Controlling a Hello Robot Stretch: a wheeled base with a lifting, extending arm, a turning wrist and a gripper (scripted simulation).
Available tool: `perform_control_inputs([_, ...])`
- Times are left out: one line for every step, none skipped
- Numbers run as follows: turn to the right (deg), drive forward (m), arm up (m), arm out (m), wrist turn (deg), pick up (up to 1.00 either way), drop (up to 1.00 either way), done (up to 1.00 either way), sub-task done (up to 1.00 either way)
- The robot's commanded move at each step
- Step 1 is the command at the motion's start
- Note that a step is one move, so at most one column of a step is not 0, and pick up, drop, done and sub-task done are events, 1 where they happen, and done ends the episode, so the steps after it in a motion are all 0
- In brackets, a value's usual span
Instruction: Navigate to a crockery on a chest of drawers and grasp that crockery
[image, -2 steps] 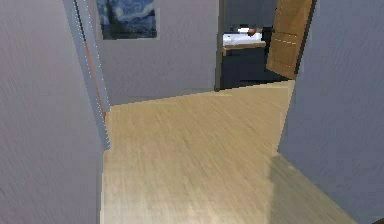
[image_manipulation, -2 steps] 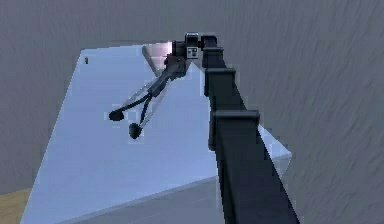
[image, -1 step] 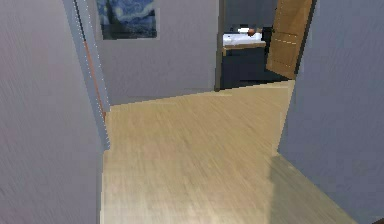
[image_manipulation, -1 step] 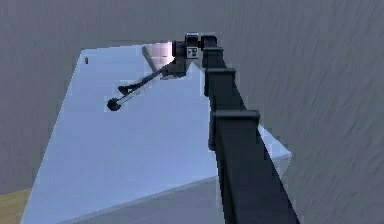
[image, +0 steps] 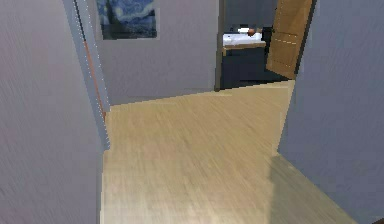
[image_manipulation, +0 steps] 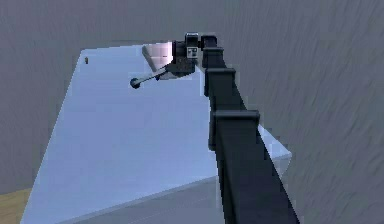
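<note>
Arm side view: gripper (image_manipulation: 141, 80) upper middle against a pale-blue surface (image_manipulation: 110, 140), a pinkish-white piece right at it; jaws' state, can't tell. Forward view: wood floor (image: 190, 150), painting (image: 128, 18) upper left.

Forward view sits fairly high and tilts down, so the wood floor (image: 190, 150) takes up the lower half. It faces along that floor to a grey far wall (image: 165, 65), with a dark painting (image: 127, 18) above the floor's far edge and an open doorway (image: 250, 45) at the floor's far right corner.

Arm side view is way closer, looking steeply down onto a pale blue top (image_manipulation: 130, 130) against a grey side wall (image_manipulation: 320, 60), with the arm (image_manipulation: 240, 150) coming up from the bottom edge.

The overlap looks like a sliver of the same wood floor (image_manipulation: 12, 208), bottom left, beside the blue top.
</note>
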Motion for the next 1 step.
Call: perform_control_inputs([0.0, 0.00, 0.00, 0.00, 6.0, 0.00, 0.00, 0.00, 0.00])
